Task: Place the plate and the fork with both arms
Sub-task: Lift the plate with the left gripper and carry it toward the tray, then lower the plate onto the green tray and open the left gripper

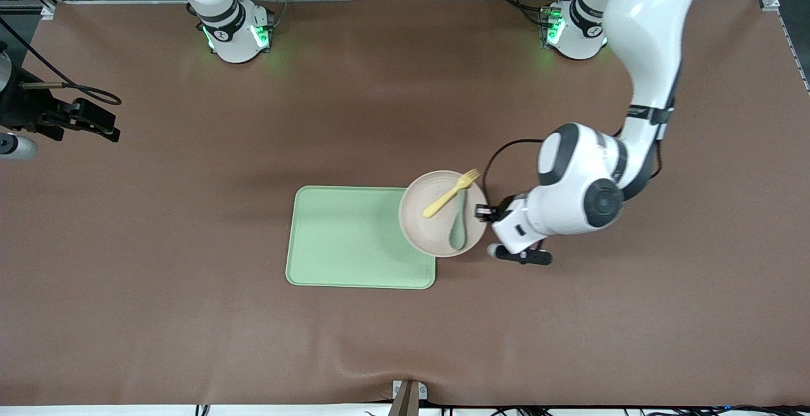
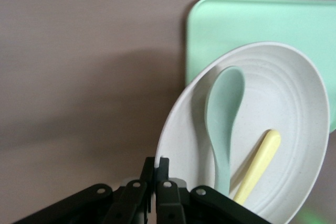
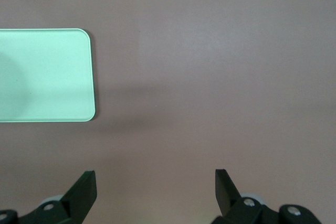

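Observation:
The pale speckled plate (image 1: 419, 229) (image 2: 294, 93) hangs partly over the green tray's (image 1: 354, 239) end toward the left arm. My left gripper (image 1: 486, 213) (image 2: 158, 163) is shut on the plate's rim at the edge away from the tray. The yellow fork (image 1: 450, 194) (image 2: 260, 163) and a teal spoon (image 1: 458, 226) (image 2: 224, 114) lie in the plate side by side. In the left wrist view the plate looks tilted. My right gripper (image 1: 104, 126) (image 3: 156, 182) waits open over bare table at the right arm's end, with nothing between its fingers.
The light-green rectangular tray (image 2: 252, 19) (image 3: 42, 74) lies flat mid-table with nothing on its surface besides the overlapping plate. Brown table mat (image 1: 190, 315) stretches all around. The left arm's elbow (image 1: 588, 188) hangs over the table beside the plate.

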Robot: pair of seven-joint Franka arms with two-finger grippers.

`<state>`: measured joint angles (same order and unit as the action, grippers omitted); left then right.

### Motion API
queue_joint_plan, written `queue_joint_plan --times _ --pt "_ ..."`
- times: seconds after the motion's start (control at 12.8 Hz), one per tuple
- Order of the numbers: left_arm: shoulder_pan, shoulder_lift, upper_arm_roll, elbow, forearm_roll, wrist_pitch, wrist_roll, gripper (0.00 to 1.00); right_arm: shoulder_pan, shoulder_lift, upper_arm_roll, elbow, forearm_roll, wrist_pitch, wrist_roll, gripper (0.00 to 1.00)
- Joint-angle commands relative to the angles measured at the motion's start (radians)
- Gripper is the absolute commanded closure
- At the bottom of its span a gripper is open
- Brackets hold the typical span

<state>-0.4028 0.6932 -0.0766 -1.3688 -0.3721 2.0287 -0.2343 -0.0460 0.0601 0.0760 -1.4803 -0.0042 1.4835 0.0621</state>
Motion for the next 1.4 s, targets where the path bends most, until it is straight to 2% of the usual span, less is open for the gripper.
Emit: queue_joint_plan --times 0.0,0.31,0.47,0.78,0.94,1.33 --pt "-0.071 0.144 0.021 0.152 0.019 0.111 -0.094 1.00 -0.021 -0.009 0.013 -0.006 0.012 -0.003 -0.019 0.00" --pt "-0.204 0.227 0.073 0.160 0.018 0.306 -0.334 1.00 -0.023 -0.009 0.013 -0.006 0.012 -0.003 -0.019 0.00" --pt "-0.266 0.239 0.100 0.159 0.018 0.335 -0.399 1.00 -0.021 -0.005 0.013 -0.006 0.012 -0.002 -0.019 0.00" --pt "-0.274 0.267 0.098 0.157 0.016 0.376 -0.453 1.00 -0.015 0.049 0.013 -0.005 0.010 0.001 -0.021 0.00" --pt "-0.281 0.278 0.098 0.155 0.016 0.407 -0.505 1.00 -0.012 0.056 0.015 -0.005 0.010 0.008 -0.022 0.00" --pt "-0.269 0.293 0.098 0.151 0.016 0.410 -0.493 1.00 0.002 0.060 0.018 0.002 0.010 0.011 -0.019 0.00"
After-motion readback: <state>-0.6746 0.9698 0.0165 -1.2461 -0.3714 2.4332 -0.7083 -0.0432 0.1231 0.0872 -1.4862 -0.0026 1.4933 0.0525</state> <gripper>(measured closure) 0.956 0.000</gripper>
